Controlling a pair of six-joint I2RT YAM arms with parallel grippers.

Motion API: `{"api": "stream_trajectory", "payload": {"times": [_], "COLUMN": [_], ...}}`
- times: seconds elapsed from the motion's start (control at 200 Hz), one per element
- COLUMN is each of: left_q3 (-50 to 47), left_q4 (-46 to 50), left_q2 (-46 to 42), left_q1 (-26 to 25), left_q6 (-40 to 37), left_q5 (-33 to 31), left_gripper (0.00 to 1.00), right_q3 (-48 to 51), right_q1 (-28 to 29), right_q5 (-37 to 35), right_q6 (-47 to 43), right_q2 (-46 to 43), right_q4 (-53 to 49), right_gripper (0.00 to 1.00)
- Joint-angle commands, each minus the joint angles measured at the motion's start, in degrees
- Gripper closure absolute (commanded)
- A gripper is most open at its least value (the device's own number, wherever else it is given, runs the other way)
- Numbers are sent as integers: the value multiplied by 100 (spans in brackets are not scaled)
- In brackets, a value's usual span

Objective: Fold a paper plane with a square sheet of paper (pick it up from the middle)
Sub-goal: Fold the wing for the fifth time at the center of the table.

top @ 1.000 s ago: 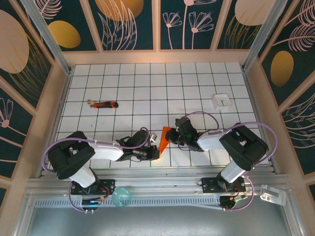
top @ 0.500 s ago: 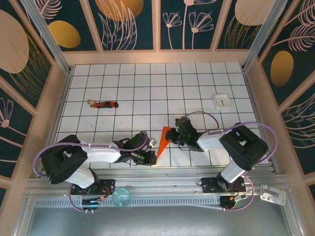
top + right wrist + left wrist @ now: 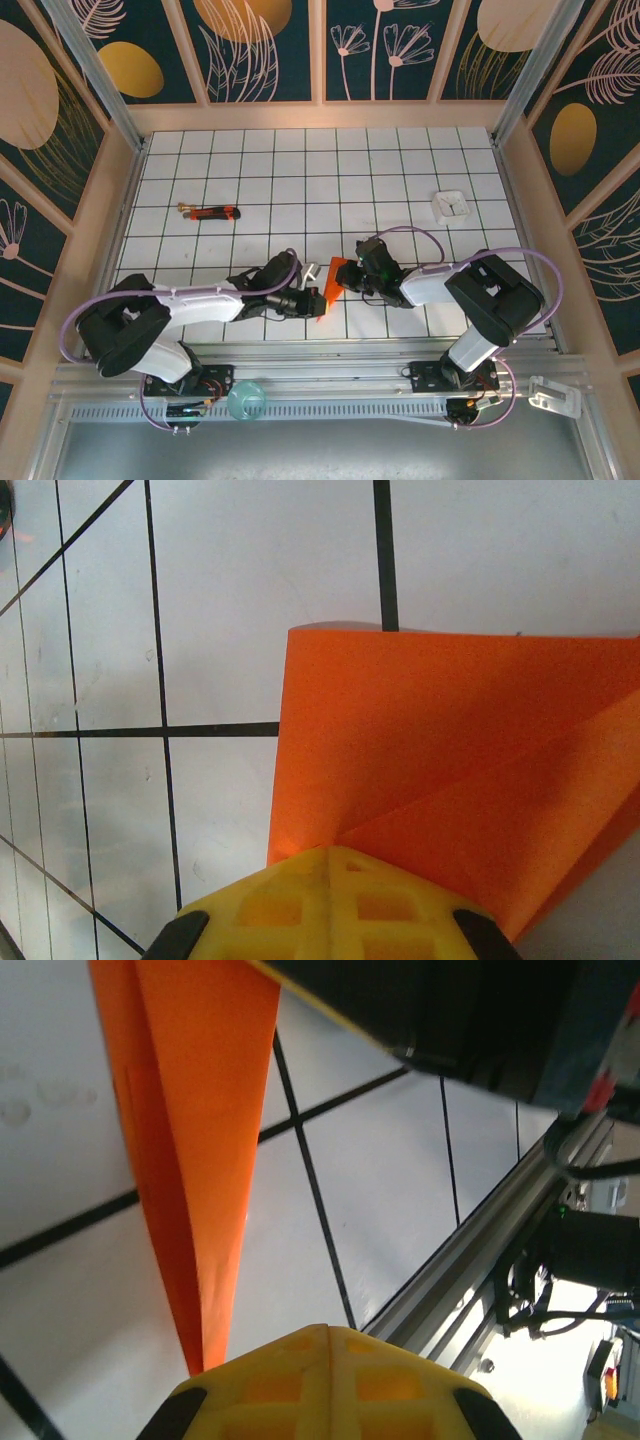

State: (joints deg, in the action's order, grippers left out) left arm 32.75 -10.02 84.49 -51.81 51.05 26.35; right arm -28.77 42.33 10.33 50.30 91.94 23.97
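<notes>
the left gripper [image 3: 325,1338] is shut just above the thin end of the orange paper [image 3: 195,1150], and the paper runs up and away from its yellow fingertips [image 3: 300,1380] in a long, skinny strip with a fold line down it. the right gripper [image 3: 330,855] is squeezed tight on the wide end of the same paper, where two folded layers meet. seen from above, the left arm [image 3: 200,300] lies low along the near side of the table [image 3: 300,170] and reaches to the right, and the right arm [image 3: 440,285] bends low and reaches to the left, so the two grippers meet near the middle of the front rows. the paper sits between them, folded into a pointy shape, its long side running from far to near, with the point toward the near edge and a bit to the left. there is one paper, two arms, one red and black stick [image 3: 212,212] far off to the left, and one small white square [image 3: 452,205] far off to the right.
</notes>
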Motion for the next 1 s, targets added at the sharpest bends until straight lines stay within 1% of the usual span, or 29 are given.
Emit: {"api": "stream_trajectory", "payload": {"times": [0.0,0.2,0.515,0.686,0.996], "left_q3": [265,388,152,-77,-620], "left_q4": [-26,166,108,-36,-518], "left_q2": [304,675,961,1034,974], "left_q1": [31,65,67,66,70], "left_q6": [-119,-340,-367,-265,381], "left_q5": [-77,-217,-144,-114,-79], "left_gripper": [96,97,100,100,100], "right_q3": [83,91,92,49,-151], "right_q1": [-61,-58,-59,-61,-59], "right_q5": [-411,-419,-419,-383,-249], "right_q6": [-85,-78,-92,-108,-326], "right_q2": [309,289,285,295,124], "right_q4": [-749,-771,-776,-775,-822], "right_gripper": [100,100,100,100,100]}}
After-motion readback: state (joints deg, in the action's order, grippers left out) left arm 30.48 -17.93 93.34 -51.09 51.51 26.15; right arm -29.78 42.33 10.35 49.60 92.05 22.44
